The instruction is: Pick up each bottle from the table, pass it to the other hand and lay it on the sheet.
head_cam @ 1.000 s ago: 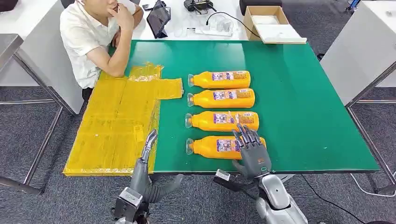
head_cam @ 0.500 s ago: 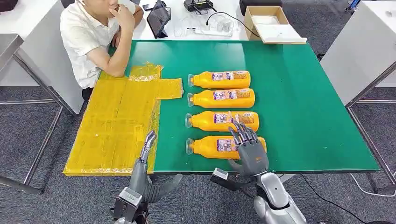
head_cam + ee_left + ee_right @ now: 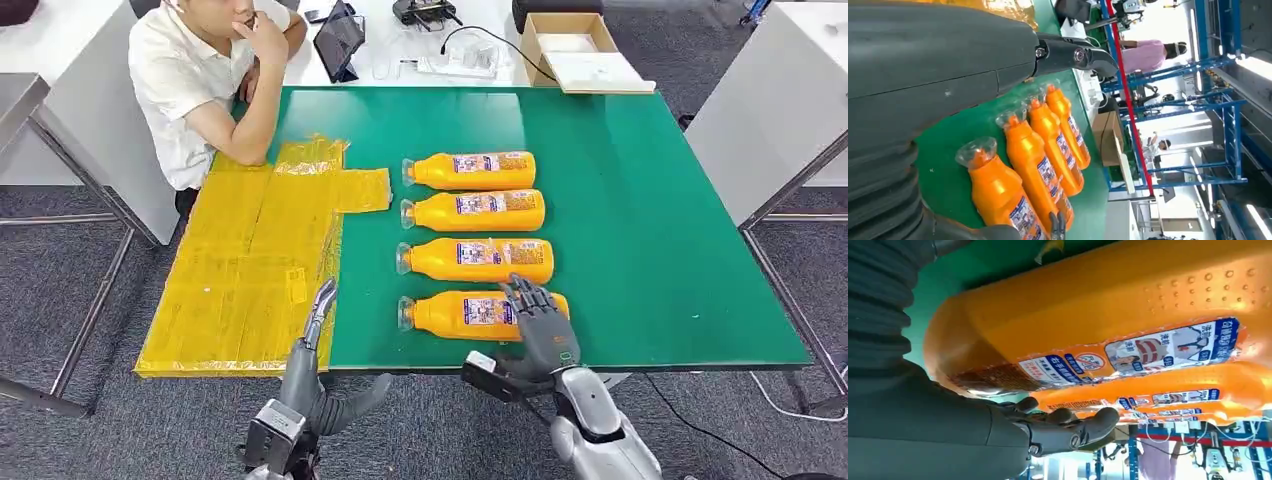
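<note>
Green table (image 3: 650,220): four orange-filled bottles; right hand (image 3: 541,322) fingers spread over nearest bottle (image 3: 460,314); left hand (image 3: 318,305) fingers straight.

L hand (image 3: 943,75) w/ grey ribbed cover sits close to the lens, dark fingers (image 3: 1078,55) stretched out, nothing held. Beyond it, four orange plastic bottles w/ clear caps and blue-white labels (image 3: 1035,165) lie side by side on the green desk (image 3: 948,170). Crinkled yellow sheet (image 3: 998,7) at frame edge. Blue metal racks (image 3: 1218,140) and people in bkgd.
</note>
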You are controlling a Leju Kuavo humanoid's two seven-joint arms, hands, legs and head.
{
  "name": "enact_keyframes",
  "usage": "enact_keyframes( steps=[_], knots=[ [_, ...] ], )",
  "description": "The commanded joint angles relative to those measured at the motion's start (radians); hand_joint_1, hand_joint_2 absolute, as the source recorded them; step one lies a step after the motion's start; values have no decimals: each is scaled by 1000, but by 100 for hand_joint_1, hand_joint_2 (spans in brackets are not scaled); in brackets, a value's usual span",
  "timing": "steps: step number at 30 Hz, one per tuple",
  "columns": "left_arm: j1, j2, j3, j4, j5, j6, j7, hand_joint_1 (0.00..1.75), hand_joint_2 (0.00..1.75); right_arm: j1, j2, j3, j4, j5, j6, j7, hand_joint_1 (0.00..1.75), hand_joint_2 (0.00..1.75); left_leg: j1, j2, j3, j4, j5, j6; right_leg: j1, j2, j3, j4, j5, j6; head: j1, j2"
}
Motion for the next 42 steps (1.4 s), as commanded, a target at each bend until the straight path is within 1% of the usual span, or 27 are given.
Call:
enact_keyframes(
  steps=[1, 3, 5, 6, 8, 9, 10, 12, 13, 14, 19, 22, 23, 26, 27, 28, 29, 30, 31, 32, 34, 38, 42],
  knots=[
    [-20, 9, 12, 26, -11, -13, 8, 0, 175, -87, -6, 34, 116, 46, 6, 31, 0, 175, 1, 2, 4, -1, -1, -2, 1, 1, 4, -1, 0, -2, 0, 0],
    [-20, 9, 12, 25, -14, -16, 10, 0, 175, -97, -9, 36, 117, 52, 10, 34, 0, 175, 1, 3, 5, -1, -1, -2, 1, 1, 5, -1, -1, -2, 0, 0],
    [-19, 9, 12, 25, -15, -18, 12, 0, 175, -103, -12, 39, 118, 57, 18, 35, 0, 175, 1, 2, 3, -1, 0, -1, 1, 1, 3, -1, 0, -1, 0, 0],
    [-18, 8, 12, 25, -14, -22, 13, 0, 175, -106, -13, 41, 120, 58, 24, 36, 0, 175, 1, 3, 6, -1, -1, -1, 1, 1, 6, -1, -1, -2, 0, 0],
    [-19, 8, 14, 26, -13, -23, 14, 0, 175, -116, -15, 46, 128, 57, 40, 38, 0, 175, 0, 2, 4, -1, 0, -1, 1, 1, 4, -1, 0, -2, 0, 0],
    [-20, 8, 15, 28, -13, -24, 14, 0, 175, -122, -15, 47, 137, 55, 50, 41, 0, 175, 0, 1, 3, -1, 0, -1, 0, 1, 4, -1, 0, -1, 0, 0],
    [-21, 7, 17, 29, -13, -25, 14, 0, 175, -131, -17, 52, 149, 51, 69, 45, 0, 175, 0, 3, 5, -1, -1, -1, 1, 1, 5, -1, -1, -2, 0, 0],
    [-22, 8, 18, 31, -12, -28, 14, 0, 175, -140, -19, 56, 164, 46, 87, 48, 0, 175, 0, 2, 4, -1, 0, -1, 0, 1, 4, -1, 0, -1, 0, 0],
    [-24, 7, 20, 34, -12, -29, 14, 0, 175, -147, -19, 56, 180, 32, 112, 49, 0, 175, 1, 3, 6, -1, -1, -2, 1, 1, 6, 0, -1, -2, 0, 0],
    [-25, 7, 20, 35, -13, -29, 14, 0, 175, -153, -23, 63, 191, 29, 127, 50, 0, 175, 0, 2, 4, -1, 0, -1, 1, 0, 4, -1, 0, -2, 0, 0],
    [-25, 7, 21, 35, -13, -29, 14, 0, 175, -152, -24, 62, 191, 29, 127, 50, 0, 175, 1, 2, 4, -1, 0, -1, 1, 1, 5, -1, 0, -2, 0, 0],
    [-34, 6, 22, 48, -13, -32, 13, 0, 175, -171, -28, 77, 243, -26, 195, 22, 0, 175, 1, 1, 5, -1, 0, -1, 1, 0, 5, -1, 0, -2, 0, 0],
    [-34, 6, 22, 48, -13, -32, 13, 0, 175, -171, -28, 77, 243, -26, 195, 22, 0, 175, 0, 1, 5, -1, 0, -1, 1, 0, 5, -1, 0, -2, 0, 0],
    [-35, 7, 21, 50, -14, -34, 13, 0, 175, -172, -29, 80, 247, -44, 210, 20, 0, 175, 1, 0, 12, -2, 0, -2, 1, -2, 12, -2, 0, -3, 0, 0],
    [-37, 7, 20, 52, -14, -35, 12, 0, 175, -176, -33, 91, 254, -49, 224, 19, 28, 175, 1, 0, 11, -1, 0, -1, 1, -1, 11, -2, 0, -2, 0, 0],
    [-39, 7, 18, 54, -14, -37, 11, 0, 175, -181, -37, 101, 262, -55, 238, 16, 126, 175, 1, 0, 10, -1, 0, -1, 1, -1, 11, -2, 0, -2, 0, 0],
    [-42, 7, 17, 58, -15, -39, 11, 0, 175, -185, -39, 104, 274, -73, 258, 10, 140, 175, 1, 0, 12, -1, 0, -2, 1, -1, 12, -2, 0, -3, 0, 0],
    [-43, 7, 17, 60, -15, -40, 11, 0, 175, -188, -40, 110, 281, -82, 265, 7, 148, 175, 1, 0, 12, -1, 1, -1, 1, -1, 12, -2, 0, -2, 1, 0],
    [-45, 7, 17, 59, -15, -40, 11, 0, 175, -183, -39, 112, 283, -82, 265, 7, 152, 175, 1, 0, 12, -1, 0, -2, 1, -1, 13, -2, 0, -3, 0, 0],
    [-46, 7, 18, 59, -15, -40, 11, 0, 175, -181, -36, 115, 290, -89, 266, 3, 150, 175, 1, 0, 12, -2, 1, -1, 1, -1, 13, -2, 0, -2, 0, 0],
    [-46, 7, 19, 58, -15, -40, 11, 0, 175, -168, -30, 121, 294, -97, 262, -2, 155, 175, 1, 0, 13, -1, 0, -1, 1, -1, 13, -2, 0, -2, 0, 0],
    [-41, 9, 18, 52, -15, -40, 10, 0, 175, -127, -24, 126, 282, -115, 249, -7, 157, 175, 1, 0, 17, -2, 1, -2, 2, -2, 17, -3, 0, -3, 0, 0],
    [-40, 11, 19, 51, -13, -40, 10, 0, 175, -96, -24, 121, 279, -141, 240, -4, 152, 175, 2, -2, 20, -2, 0, -2, 2, -4, 19, -4, -1, -3, 1, 0]
  ],
)
